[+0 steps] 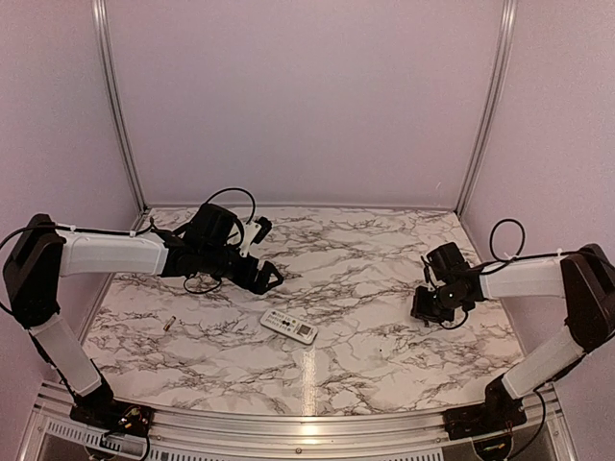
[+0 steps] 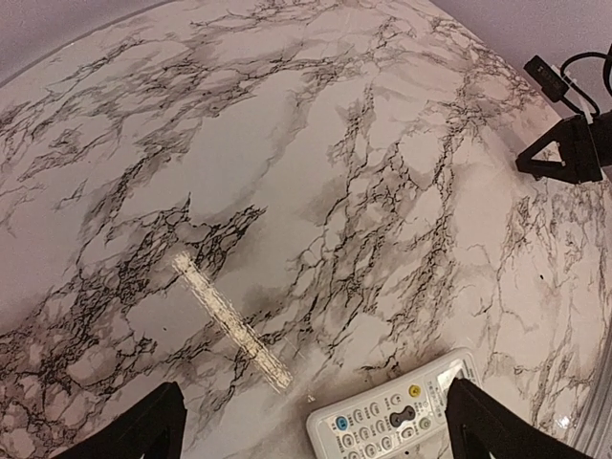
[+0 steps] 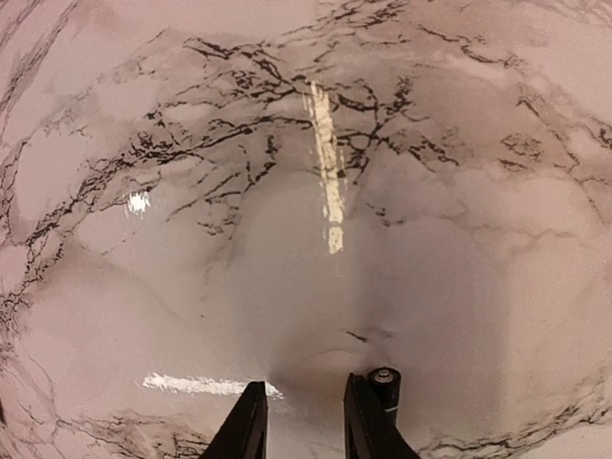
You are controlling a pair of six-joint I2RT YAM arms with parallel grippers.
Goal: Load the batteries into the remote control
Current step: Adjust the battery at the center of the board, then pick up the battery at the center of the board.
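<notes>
The remote control (image 1: 289, 326) lies face up on the marble table, white with rows of small buttons, near the table's middle. In the left wrist view the remote control (image 2: 402, 418) sits at the bottom edge, close to the right-hand finger (image 2: 497, 430). My left gripper (image 1: 269, 252) is open wide and empty, above and behind the remote. One battery (image 1: 169, 324) lies at the left of the table. A second, dark battery (image 3: 386, 386) lies just outside the right finger (image 3: 368, 421) of my right gripper (image 3: 304, 421), which is open with nothing between its jaws.
The right gripper (image 1: 426, 309) hangs low over the table's right side and also shows in the left wrist view (image 2: 564, 153). Metal frame posts (image 1: 115, 106) and purple walls close off the back and sides.
</notes>
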